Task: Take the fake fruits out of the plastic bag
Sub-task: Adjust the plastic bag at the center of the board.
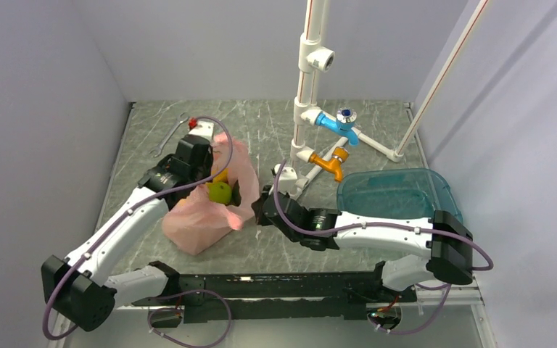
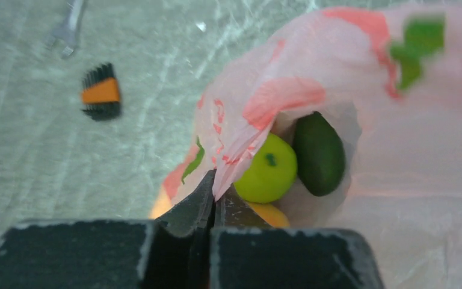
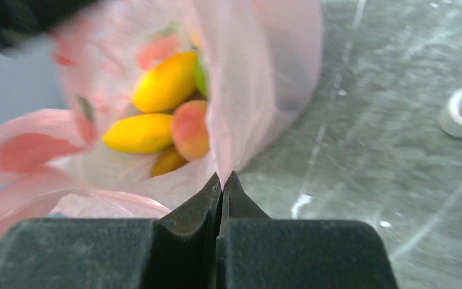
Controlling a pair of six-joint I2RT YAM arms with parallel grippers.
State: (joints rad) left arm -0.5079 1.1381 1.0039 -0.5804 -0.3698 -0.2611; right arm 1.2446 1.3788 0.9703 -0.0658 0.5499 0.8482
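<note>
The pink plastic bag [image 1: 201, 221] stands left of centre on the table, its mouth held open between both arms. My left gripper [image 2: 215, 183] is shut on the bag's near rim [image 2: 234, 144]. Inside I see a green apple [image 2: 267, 170], a dark avocado [image 2: 319, 153] and a bit of orange fruit [image 2: 269, 214]. My right gripper [image 3: 224, 177] is shut on the opposite wall of the bag [image 3: 264, 72]. Through that side show two yellow mangoes [image 3: 167, 81], a peach [image 3: 190, 129] and a small orange [image 3: 168, 161]. From above, the apple [image 1: 220, 192] sits at the bag's mouth.
A teal see-through tub [image 1: 399, 192] lies at the right, behind the right arm. A white pipe stand [image 1: 308, 109] with blue and orange taps rises at the back centre. A wrench [image 1: 167, 138] and a black-and-orange brush [image 2: 101, 92] lie left of the bag.
</note>
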